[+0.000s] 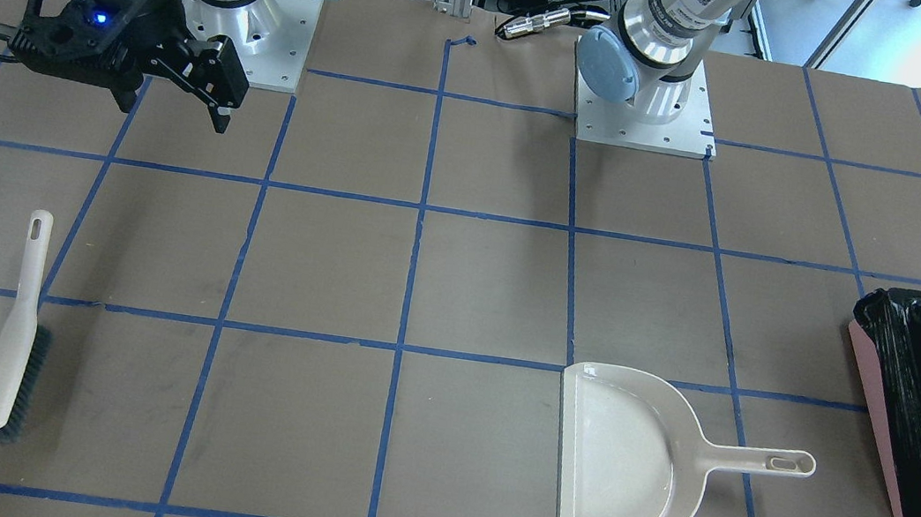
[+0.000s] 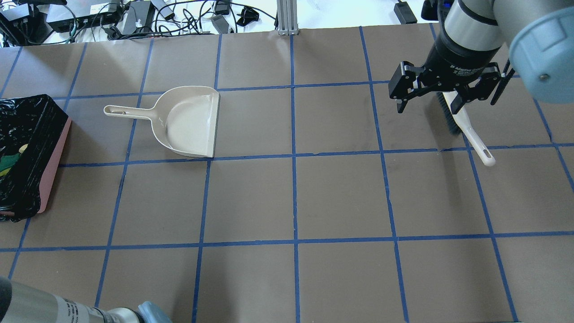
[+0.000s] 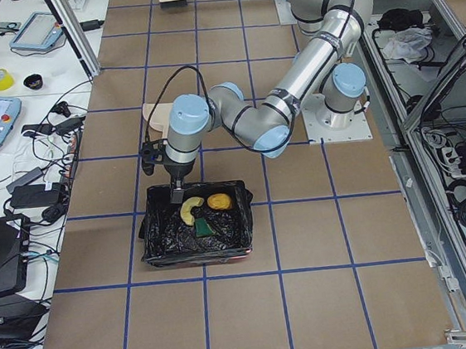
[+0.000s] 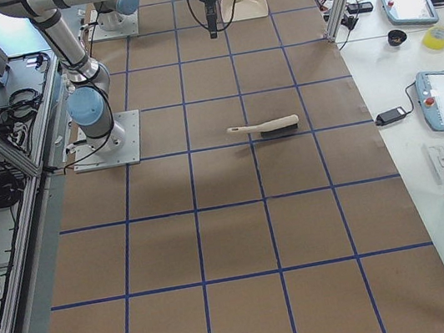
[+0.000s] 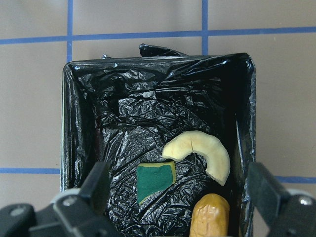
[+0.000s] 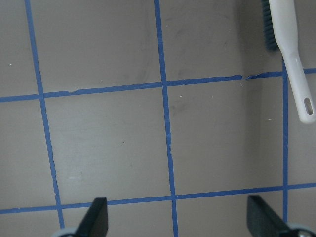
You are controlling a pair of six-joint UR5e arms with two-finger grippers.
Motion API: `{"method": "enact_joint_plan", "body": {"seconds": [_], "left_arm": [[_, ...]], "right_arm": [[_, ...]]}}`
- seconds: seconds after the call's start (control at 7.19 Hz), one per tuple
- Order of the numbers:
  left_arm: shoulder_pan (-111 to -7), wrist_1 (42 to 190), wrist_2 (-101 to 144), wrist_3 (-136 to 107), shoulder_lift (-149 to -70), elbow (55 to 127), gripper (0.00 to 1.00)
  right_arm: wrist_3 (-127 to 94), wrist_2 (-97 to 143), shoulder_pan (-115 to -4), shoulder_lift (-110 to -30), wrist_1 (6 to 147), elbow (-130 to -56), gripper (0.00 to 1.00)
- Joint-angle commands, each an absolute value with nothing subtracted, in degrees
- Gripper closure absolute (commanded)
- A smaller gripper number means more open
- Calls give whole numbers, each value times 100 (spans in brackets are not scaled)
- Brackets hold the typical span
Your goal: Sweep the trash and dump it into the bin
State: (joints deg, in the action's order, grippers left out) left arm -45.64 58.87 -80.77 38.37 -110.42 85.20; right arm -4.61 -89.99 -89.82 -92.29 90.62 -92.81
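The bin (image 5: 158, 64), pink and lined with a black bag, stands at the table's end (image 1: 875, 420) (image 2: 56, 152) (image 3: 200, 253). Inside lie the tan croissant (image 5: 202, 153), the yellow-green sponge wedge (image 5: 155, 180) and the amber pastry (image 5: 210, 217). My left gripper (image 5: 178, 173) hovers open and empty over the bin, also seen in the exterior left view (image 3: 176, 189). My right gripper (image 2: 428, 107) (image 1: 173, 109) is open and empty, held above the table near the brush.
The beige dustpan (image 2: 188, 121) (image 1: 621, 458) lies empty on the table, its handle pointing at the bin. The beige brush (image 2: 471, 130) (image 1: 16, 325) (image 6: 291, 59) lies flat under and beside my right gripper. Blue tape lines grid the brown table.
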Motion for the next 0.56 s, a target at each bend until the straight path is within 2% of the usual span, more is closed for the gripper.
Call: {"method": "enact_joint_plan", "body": {"seconds": [0.0, 0.28, 0.42], "left_arm": [[-5034, 5871, -8077, 2974, -11100, 8578, 0], [-5106, 5853, -8103, 2874, -11013, 8604, 0], [-5550, 5880, -8130, 2282, -10917, 8596, 0]], "right_arm": [[-448, -9009, -8982, -9185, 9062, -9281, 0], [-457, -9000, -8982, -9141, 9070, -9281, 0], [-457, -9000, -8982, -9141, 9079, -9281, 0]]}}
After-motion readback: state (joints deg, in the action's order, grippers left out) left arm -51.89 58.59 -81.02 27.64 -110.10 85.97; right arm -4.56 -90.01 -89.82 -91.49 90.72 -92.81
